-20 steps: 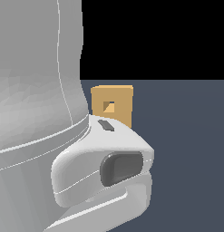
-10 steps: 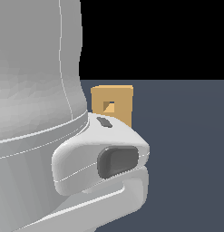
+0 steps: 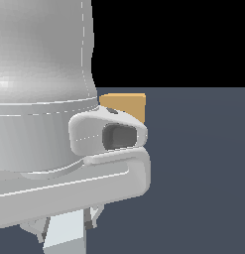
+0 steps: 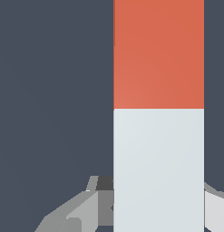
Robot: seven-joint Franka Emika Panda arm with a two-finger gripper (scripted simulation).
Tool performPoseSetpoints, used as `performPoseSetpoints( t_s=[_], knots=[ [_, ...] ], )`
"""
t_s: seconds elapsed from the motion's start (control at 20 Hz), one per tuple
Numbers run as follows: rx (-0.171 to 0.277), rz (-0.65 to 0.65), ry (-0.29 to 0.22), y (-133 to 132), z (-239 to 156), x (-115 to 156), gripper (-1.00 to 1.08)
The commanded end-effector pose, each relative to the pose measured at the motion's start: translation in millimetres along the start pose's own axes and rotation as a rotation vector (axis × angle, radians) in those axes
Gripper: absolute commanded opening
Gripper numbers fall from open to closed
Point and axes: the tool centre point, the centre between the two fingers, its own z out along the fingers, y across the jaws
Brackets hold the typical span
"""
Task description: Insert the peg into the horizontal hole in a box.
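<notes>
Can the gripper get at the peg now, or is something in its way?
Probably yes. In the wrist view the peg lies right at the gripper, its white half between the fingers, and nothing else is near it. Whether the fingers already press on it, I cannot tell.

the arm (image 3: 44,99) hides most of the box (image 3: 128,105) and its hole; frame edges crop the peg (image 4: 158,113).

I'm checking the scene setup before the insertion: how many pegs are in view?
1. The peg, half red-orange and half white, fills the wrist view, its white end at the hand. The arm blocks much of the exterior view, so others could be hidden.
</notes>
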Motion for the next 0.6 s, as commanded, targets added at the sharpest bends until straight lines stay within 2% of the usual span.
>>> performPoseSetpoints(
  t_s=[0.0,0.55],
  knots=[
    [-0.002,0.032,-0.001,3.7,-5.3,15.0,-1.00],
    [-0.002,0.193,-0.001,26.4,-26.5,87.5,-1.00]
  ],
)
